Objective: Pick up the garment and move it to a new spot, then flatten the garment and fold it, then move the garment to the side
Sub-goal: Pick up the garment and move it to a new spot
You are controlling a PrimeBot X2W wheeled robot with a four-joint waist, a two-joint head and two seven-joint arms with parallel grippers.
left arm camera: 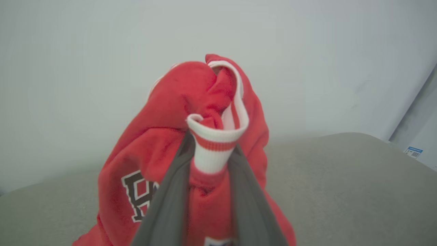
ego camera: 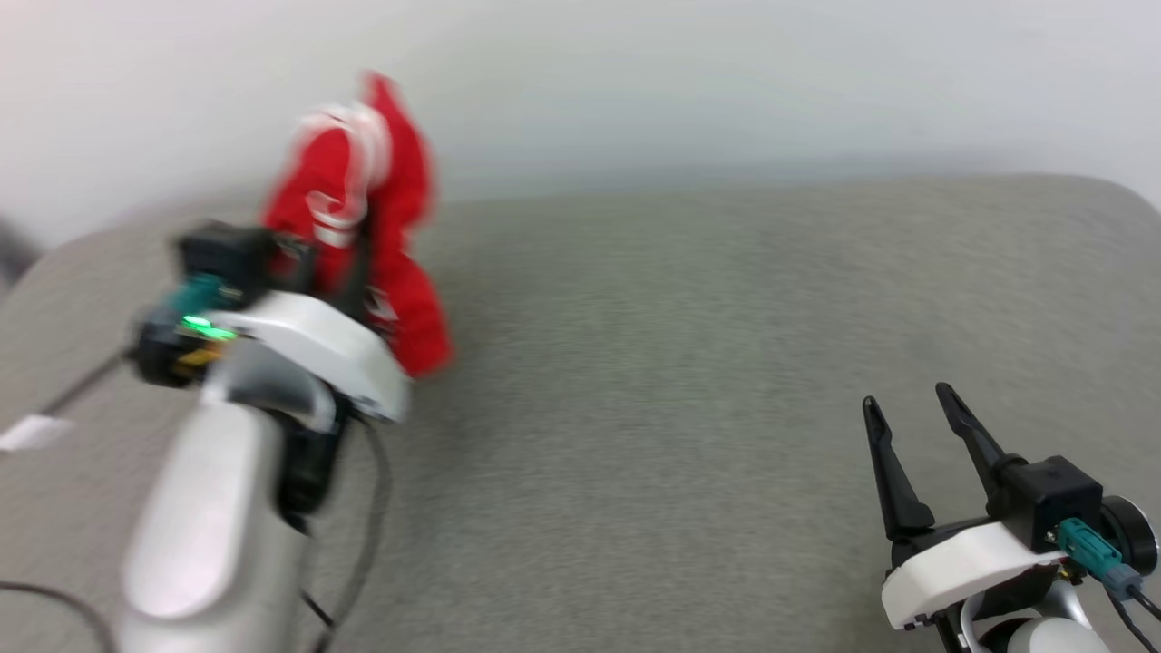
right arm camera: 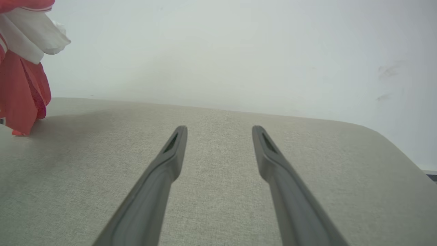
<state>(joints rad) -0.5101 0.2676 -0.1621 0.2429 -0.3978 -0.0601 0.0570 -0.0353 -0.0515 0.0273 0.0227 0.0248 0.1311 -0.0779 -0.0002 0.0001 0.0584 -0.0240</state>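
- Step in hand, as we judge it: picking up and moving, with the red jersey shirt (ego camera: pixel 363 218) bunched and raised over the far left of the grey cloth-covered surface (ego camera: pixel 689 363).
- Our left gripper (left arm camera: pixel 212 150) is clamped on the shirt, its fingers pinching a white cuff (left arm camera: pixel 218 135) banded in red. The rest hangs as a crumpled bundle, with black white-outlined letters (left arm camera: pixel 138 194) on one fold.
- In the right wrist view the lowest tip reaches down to the surface; we cannot tell whether it touches.
- Our right gripper (ego camera: pixel 907 399) rests at the near right, jaws spread wide and empty, well apart from the shirt.
- Next, we reckon, comes carrying the bundle to a bare patch and lowering it. The right gripper would then help spread it flat.
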